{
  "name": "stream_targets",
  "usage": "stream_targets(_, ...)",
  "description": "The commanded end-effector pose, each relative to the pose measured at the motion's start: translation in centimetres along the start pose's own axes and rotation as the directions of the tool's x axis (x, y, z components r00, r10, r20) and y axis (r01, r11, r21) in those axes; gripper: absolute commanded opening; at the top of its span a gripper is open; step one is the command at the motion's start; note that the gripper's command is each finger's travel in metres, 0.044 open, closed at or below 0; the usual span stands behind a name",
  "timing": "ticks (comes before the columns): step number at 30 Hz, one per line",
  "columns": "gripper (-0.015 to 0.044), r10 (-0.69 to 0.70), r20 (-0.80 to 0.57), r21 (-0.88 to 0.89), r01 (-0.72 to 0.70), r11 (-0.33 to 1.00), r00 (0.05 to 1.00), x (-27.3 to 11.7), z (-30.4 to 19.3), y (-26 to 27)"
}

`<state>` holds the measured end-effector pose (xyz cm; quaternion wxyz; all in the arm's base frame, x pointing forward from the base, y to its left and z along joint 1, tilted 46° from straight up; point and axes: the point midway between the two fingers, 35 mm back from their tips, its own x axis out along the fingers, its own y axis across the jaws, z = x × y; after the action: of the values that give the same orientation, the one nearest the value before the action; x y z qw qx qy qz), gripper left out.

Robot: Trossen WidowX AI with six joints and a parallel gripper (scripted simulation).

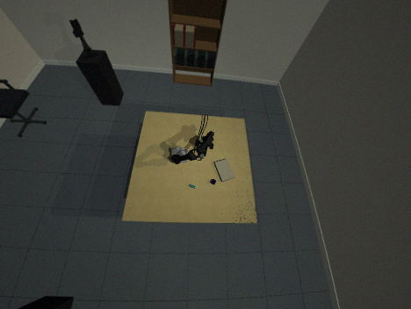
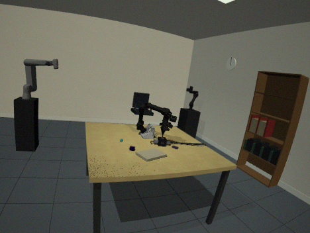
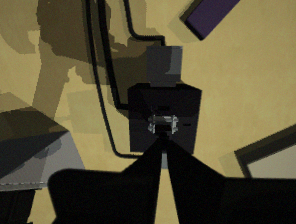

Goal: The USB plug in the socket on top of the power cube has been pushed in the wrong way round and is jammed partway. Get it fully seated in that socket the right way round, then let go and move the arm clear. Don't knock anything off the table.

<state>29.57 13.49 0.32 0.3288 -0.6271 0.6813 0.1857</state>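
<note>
Viewed from the wrist, the tool [image 1: 201,155] [image 2: 162,135] [image 3: 163,144] is directed at the top of the dark power cube [image 2: 162,141] [image 3: 141,107], its narrow fingertips drawn nearly together and clenched on the USB plug [image 3: 163,125]. Bright metal shows at the plug's location, over the upper face of the cube; the fingertips obscure part of it. Whether the plug is fully seated, and which way round it sits, cannot be determined from these views.

A grey block [image 3: 165,65] adjoins one side of the cube, with a thin black cable [image 3: 147,37] leading from it. Further dark cables [image 1: 202,127] [image 2: 189,143] run across the surface [image 1: 167,202] [image 2: 109,159]. The cube stands on this surface, and the black arm [image 1: 186,156] [image 2: 155,107] reaches over to it with the tool pointing downward.

Near the cube, but apart from it, lies a purple block [image 2: 175,147] [image 3: 210,17]. A flat, pale, box-like item [image 1: 225,170] [image 2: 151,154] [image 3: 275,165] lies on another side, also apart from the cube. Beside that item is a small dark blue object [image 1: 212,182] [image 2: 132,148]; a small teal object [image 1: 192,186] [image 2: 121,140] lies farther off. An angular grey object [image 2: 148,132] [image 3: 45,155] is noted near the arm's lower portion. Dark specks are scattered at one corner of the surface.
</note>
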Motion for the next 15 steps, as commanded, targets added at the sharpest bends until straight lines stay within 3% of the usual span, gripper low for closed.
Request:
stream_targets(1,0.0000,-0.003,-0.001,-0.005,0.003,1.000,1.000,0.07,-0.02,-0.05)
stream_targets(15,0.0000,-0.003,-0.001,-0.005,0.003,1.000,1.000,0.23,-0.01,-0.05)
